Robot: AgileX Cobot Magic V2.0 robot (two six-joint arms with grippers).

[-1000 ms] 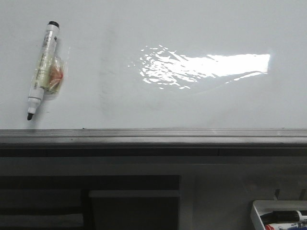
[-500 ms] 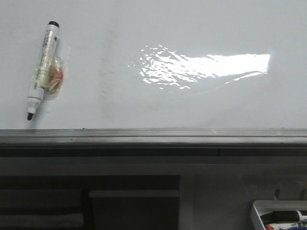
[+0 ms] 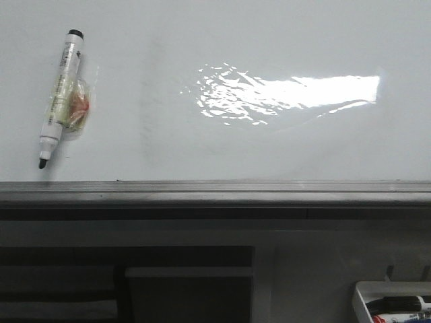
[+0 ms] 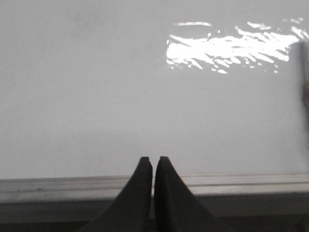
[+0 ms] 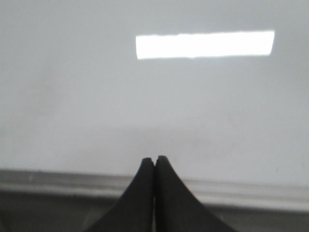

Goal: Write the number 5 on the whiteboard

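Observation:
The whiteboard (image 3: 269, 148) fills the front view, glossy white, with a bright glare patch and a grey metal edge rail (image 3: 215, 192) along its near side. No number 5 shows on it; only faint grey smudges mark the surface. A white marker (image 3: 59, 94) with a black tip lies at the board's left, a clear taped wrap around its middle. Neither arm appears in the front view. My left gripper (image 4: 153, 159) is shut and empty over the rail (image 4: 241, 186). Over the same rail (image 5: 251, 191), my right gripper (image 5: 154, 158) is shut and empty too.
A small white tray (image 3: 394, 303) holding markers sits below the board at the lower right. Dark shelving (image 3: 128, 282) lies under the rail at the lower left. A dark blurred shape (image 4: 304, 72) shows at the edge of the left wrist view.

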